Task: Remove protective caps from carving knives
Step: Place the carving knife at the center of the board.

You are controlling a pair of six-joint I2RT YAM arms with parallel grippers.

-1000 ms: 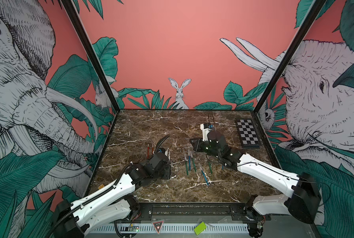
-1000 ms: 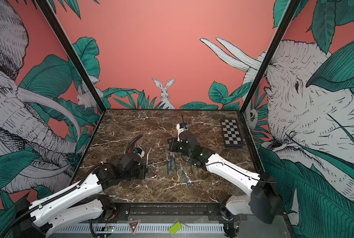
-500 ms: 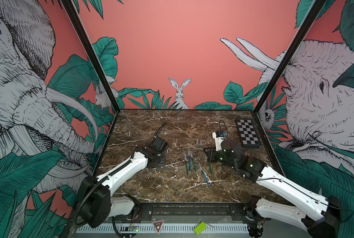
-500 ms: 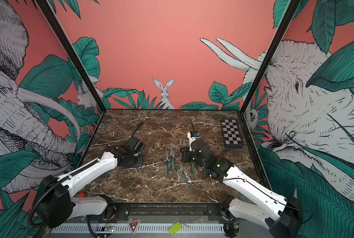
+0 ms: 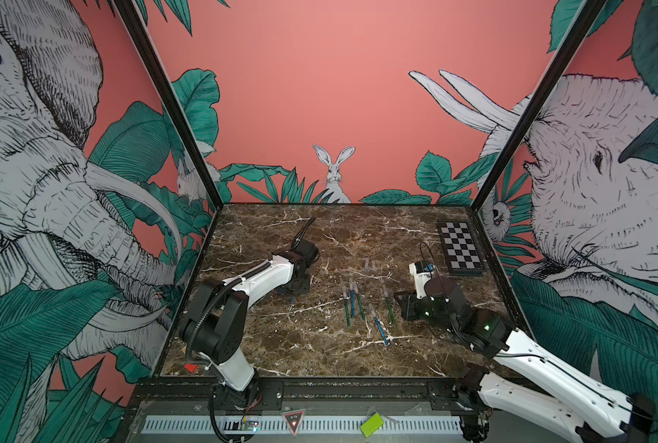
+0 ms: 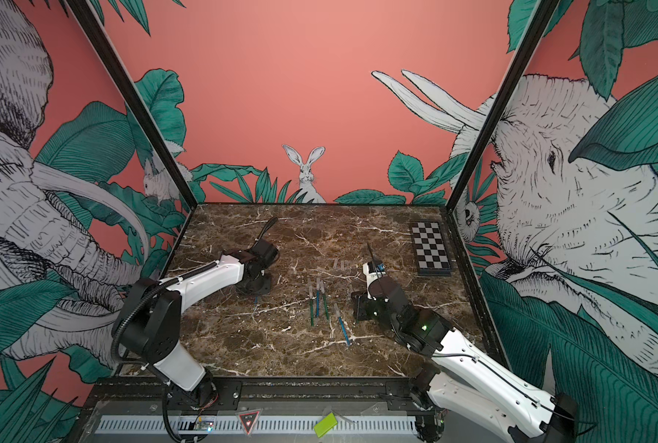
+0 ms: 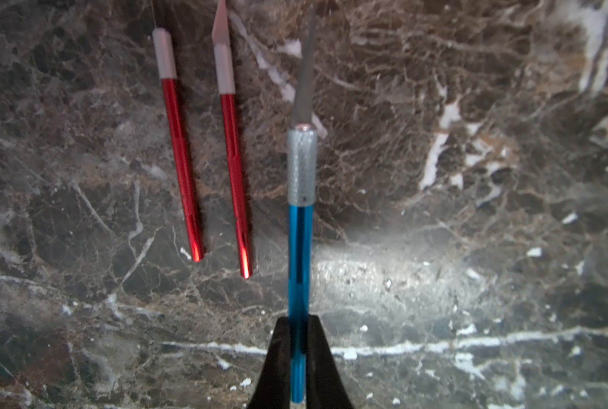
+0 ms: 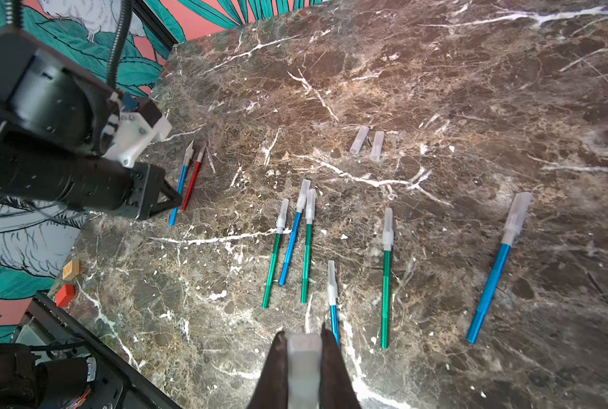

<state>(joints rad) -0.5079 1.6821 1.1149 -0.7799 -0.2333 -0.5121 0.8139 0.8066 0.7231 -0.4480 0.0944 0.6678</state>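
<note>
Your left gripper [image 7: 299, 320] pinched a bare blue knife [image 7: 299, 248] just beside two red knives [image 7: 181, 159]. Your right gripper [image 8: 302, 336] pinched a cap [image 8: 303, 371], well apart from them

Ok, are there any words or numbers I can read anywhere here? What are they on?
No text here can be read.
Red triangle sign at the front: tiny pale marks, too small to read.
Wooden block: a pale mark, too blurred to read.
Knives, caps, checkerboard: no writing shows.
</note>
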